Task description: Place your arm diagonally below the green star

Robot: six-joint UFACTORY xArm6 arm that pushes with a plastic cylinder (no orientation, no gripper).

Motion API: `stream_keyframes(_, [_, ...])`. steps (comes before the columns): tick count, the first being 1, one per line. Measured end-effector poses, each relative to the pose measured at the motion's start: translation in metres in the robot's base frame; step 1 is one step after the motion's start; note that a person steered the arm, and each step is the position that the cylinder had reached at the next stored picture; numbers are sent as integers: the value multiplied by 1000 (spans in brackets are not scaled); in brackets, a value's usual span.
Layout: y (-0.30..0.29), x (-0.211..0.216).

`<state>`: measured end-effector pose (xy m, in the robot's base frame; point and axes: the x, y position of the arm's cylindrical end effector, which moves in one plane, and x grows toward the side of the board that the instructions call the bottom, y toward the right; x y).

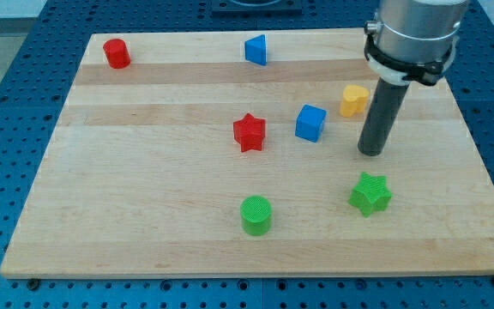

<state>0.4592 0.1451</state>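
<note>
My tip point(371, 152) stands just beyond the green star point(370, 193), apart from it, no pincer shows; bare board point(144, 172) lies toward the view's right edge

My counter point(144, 189) is pale, matt wood with visible grain, the green star point(370, 194) looks like ridged matt plastic, and my rod's collar point(410, 34) is brushed grey metal.

Light wood table point(144, 232) fills most of view, pale planks w/ lengthwise grain, slightly darker band near its top edge. Around table on all sides: blue perforated base point(15, 103), regular grid of small holes. Beyond table's top edge, a dark strip, too cropped to ID. Lighting even, soft shadows, no glare.
</note>
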Motion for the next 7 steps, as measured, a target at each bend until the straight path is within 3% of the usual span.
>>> stream_keyframes(1, [-48, 26])
stream_keyframes(2, [-68, 84])
stream_keyframes(3, [-26, 133])
stream_keyframes(4, [67, 96])
stream_keyframes(5, [97, 34])
stream_keyframes(6, [97, 40])
stream_keyframes(7, [97, 125])
